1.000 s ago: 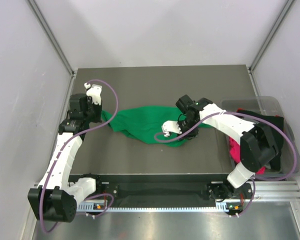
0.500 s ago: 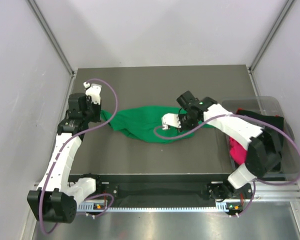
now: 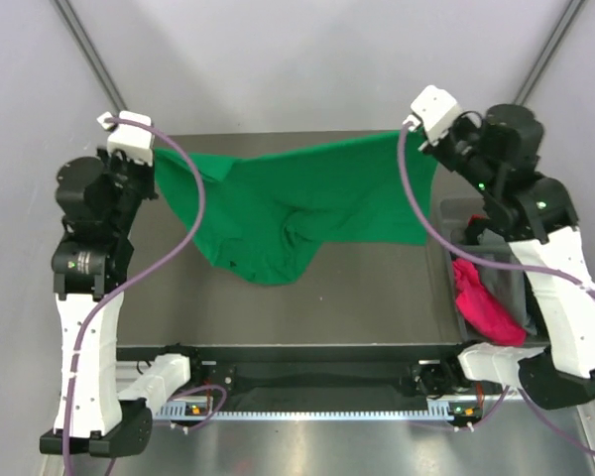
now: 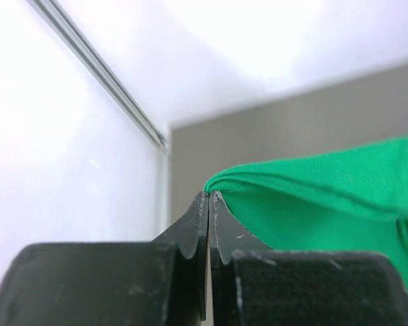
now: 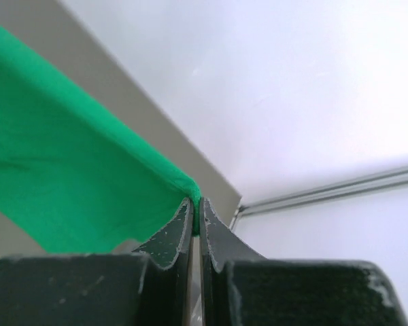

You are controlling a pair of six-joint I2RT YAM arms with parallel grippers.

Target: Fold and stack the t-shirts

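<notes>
Grey tbl (image 3: 377, 288), white walls (image 3: 307, 59), green tee (image 3: 317, 198)

1. The table (image 3: 377, 297) is dark grey and flat.
2. A clear plastic bin (image 3: 461, 210) stands at its right edge.
3. The green t-shirt (image 3: 307, 203) hangs over it; whether the lowest fold touches is unclear.

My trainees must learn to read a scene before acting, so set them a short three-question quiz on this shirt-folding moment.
1. True or false: the green t-shirt lies flat on the table.
2. How many hands pinch its cloth: A none, B one, C two?
3. Fill in: the pink t-shirt lies on the robot's ____ side.
Key: 1 false, it hangs stretched between the hands. 2 C, left hand and right hand are both shut on it. 3 right.
</notes>
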